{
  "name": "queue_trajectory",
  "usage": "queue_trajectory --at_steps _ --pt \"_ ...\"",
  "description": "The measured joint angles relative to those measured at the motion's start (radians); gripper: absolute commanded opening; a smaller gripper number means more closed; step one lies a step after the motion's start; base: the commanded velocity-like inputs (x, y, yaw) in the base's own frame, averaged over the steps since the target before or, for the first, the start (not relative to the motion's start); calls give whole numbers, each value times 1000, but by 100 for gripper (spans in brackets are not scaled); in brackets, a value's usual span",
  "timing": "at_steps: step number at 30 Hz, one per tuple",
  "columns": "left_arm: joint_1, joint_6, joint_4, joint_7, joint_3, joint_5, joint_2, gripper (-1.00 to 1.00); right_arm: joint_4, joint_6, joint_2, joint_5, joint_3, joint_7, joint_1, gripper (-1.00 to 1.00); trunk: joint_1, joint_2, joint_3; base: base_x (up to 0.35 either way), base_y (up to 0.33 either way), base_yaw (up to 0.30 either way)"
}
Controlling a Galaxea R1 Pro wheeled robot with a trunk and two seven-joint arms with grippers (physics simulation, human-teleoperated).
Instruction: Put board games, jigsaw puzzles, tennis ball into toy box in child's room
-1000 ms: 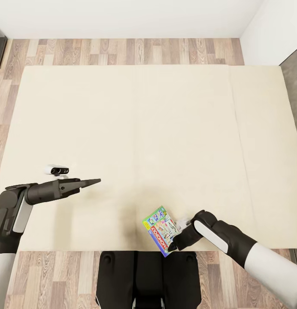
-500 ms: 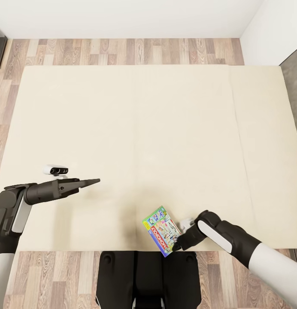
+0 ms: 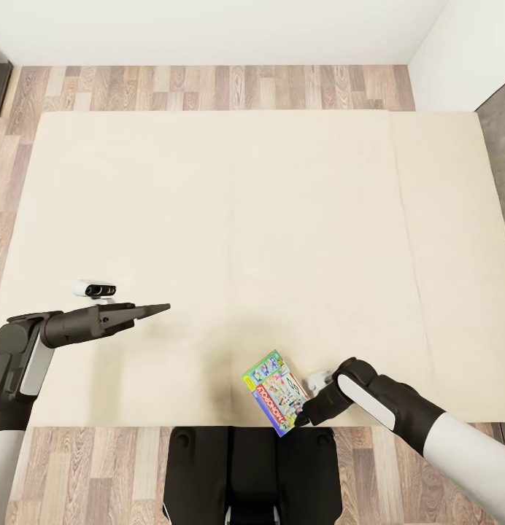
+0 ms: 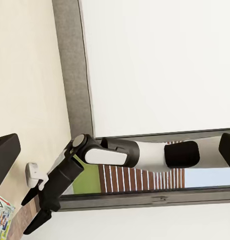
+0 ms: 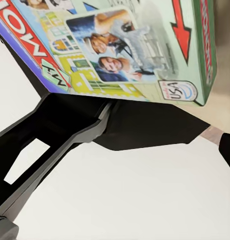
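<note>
Slightly lowered, right claw (image 3: 302,418) touches the colourful Monopoly box (image 3: 275,392).

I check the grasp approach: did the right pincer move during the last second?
Yes. The right pincer slid slightly to the right, beside the Monopoly box.

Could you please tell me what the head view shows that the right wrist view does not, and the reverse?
Head view: the whole beige bed, the wood-plank floor around it, and the left gripper above the mattress. Right wrist view: the lid's print up close, a red arrow, photographed people, a USA seal. Shared: the Monopoly box and the right gripper at its edge.
</note>
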Motion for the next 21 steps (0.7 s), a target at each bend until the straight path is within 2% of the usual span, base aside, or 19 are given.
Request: queue_trajectory --at_steps 16,21 --pt "0 0 0 0 0 -1 0 100 -1 0 4 5 -2 -1 0 100 0 0 0 0 0 0" --pt "0 0 0 0 0 -1 0 100 -1 -36 6 8 0 -1 0 100 0 0 0 0 0 0"
